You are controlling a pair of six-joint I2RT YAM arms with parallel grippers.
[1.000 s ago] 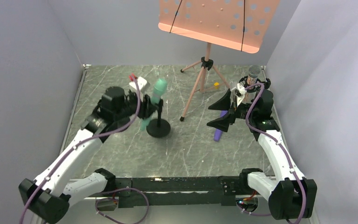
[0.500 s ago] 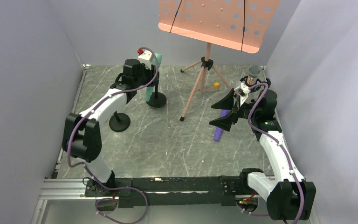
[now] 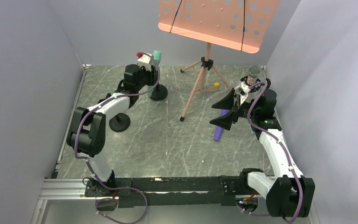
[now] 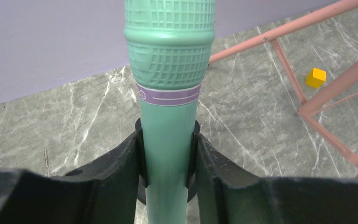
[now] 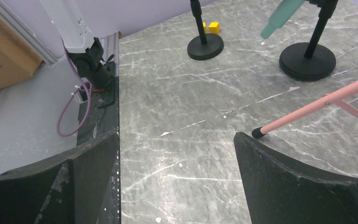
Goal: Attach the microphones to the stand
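The left claw (image 4: pixel 168 158) pinches the smooth shaft of the mint green microphone (image 4: pixel 169 56), just below its grid-textured head and close by a slim black stand (image 3: pixel 159 94) with a round base. The right claw (image 5: pixel 177 172) is spread wide over the grey veined counter (image 5: pixel 191 107), near the purple microphone (image 3: pixel 218 132) lying flat

The mint green microphone (image 4: pixel 168 116) (ribbed head, lilac band beneath) stands nearly upright at the black round-based stand (image 3: pixel 158 93), far left. The purple microphone (image 3: pixel 217 134) lies flat, well to the right. Beyond it the silver-pink microphone (image 3: pixel 254 71) stands upright, its grey mesh head on top.
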